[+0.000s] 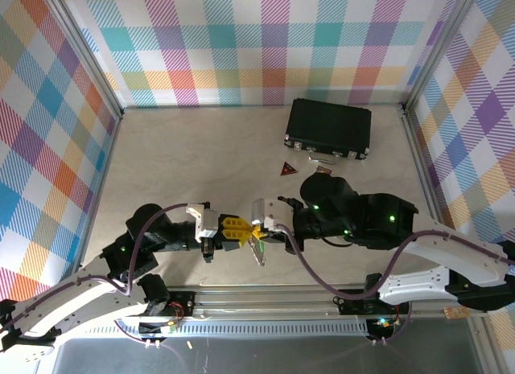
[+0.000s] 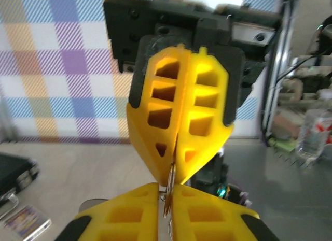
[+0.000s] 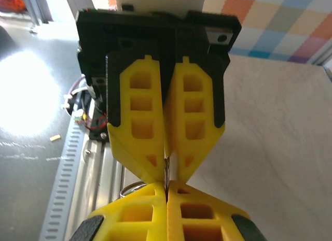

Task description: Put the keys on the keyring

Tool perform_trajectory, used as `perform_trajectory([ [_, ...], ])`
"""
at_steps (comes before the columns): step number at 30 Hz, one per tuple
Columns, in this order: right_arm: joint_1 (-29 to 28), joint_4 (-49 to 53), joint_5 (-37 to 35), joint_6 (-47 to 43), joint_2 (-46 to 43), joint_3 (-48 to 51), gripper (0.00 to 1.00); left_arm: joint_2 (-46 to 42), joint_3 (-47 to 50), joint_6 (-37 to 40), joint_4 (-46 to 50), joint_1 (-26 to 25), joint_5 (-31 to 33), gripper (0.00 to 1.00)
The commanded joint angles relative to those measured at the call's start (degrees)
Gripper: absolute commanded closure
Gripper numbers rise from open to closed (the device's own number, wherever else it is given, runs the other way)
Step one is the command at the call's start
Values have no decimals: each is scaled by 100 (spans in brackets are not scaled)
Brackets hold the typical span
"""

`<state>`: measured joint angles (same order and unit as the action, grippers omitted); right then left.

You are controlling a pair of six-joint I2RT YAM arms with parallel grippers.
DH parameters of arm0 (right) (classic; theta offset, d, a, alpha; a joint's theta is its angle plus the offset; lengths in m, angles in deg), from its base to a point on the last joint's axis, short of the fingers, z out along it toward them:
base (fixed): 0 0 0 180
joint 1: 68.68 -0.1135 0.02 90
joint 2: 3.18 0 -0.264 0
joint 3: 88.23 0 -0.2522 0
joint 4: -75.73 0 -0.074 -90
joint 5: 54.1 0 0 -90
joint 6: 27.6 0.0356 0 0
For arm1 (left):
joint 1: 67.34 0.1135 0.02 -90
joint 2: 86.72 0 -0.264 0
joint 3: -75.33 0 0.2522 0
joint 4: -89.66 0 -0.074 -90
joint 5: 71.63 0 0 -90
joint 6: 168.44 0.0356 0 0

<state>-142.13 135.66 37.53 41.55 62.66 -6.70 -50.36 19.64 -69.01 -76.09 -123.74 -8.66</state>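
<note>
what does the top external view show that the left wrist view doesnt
Top external: the dark red triangular piece and the whole black case. Left wrist: a thin metal piece pinched at the fingertip seam, blurred clutter at right. Both: left gripper and right gripper tip to tip, plus a corner of the case.

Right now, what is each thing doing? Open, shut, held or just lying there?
left gripper, opening, letting go of thin metal piece
right gripper, shut on the same piece
black case, closed, lying flat
red triangle, lying loose
card, lying flat beside the case
</note>
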Motion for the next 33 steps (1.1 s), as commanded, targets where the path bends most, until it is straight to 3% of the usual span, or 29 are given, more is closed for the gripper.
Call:
perform_trajectory([
  [1, -3, 763, -163, -429, 373, -379, 100, 92, -501, 666, 1201, -29, 795, 84],
  [10, -19, 1447, -333, -680, 1036, -786, 100, 370, -711, 859, 1498, -29, 743, 83],
  [12, -19, 1455, -356, -676, 1055, -769, 100, 420, -730, 868, 1488, -29, 662, 100],
  [13, -20, 1443, -350, -670, 1054, -760, 100, 425, -716, 847, 1453, -30, 619, 100],
  [18, -19, 804, 94, -431, 582, -424, 99, 81, -310, 371, 411, -29, 78, 100],
  [24, -11, -121, 470, -55, 20, 108, 74, -42, 33, -307, -1039, -29, -639, 100],
  [33, -2, -480, 425, 115, -366, 317, 79, 12, 398, -897, -2223, -29, -997, 100],
])
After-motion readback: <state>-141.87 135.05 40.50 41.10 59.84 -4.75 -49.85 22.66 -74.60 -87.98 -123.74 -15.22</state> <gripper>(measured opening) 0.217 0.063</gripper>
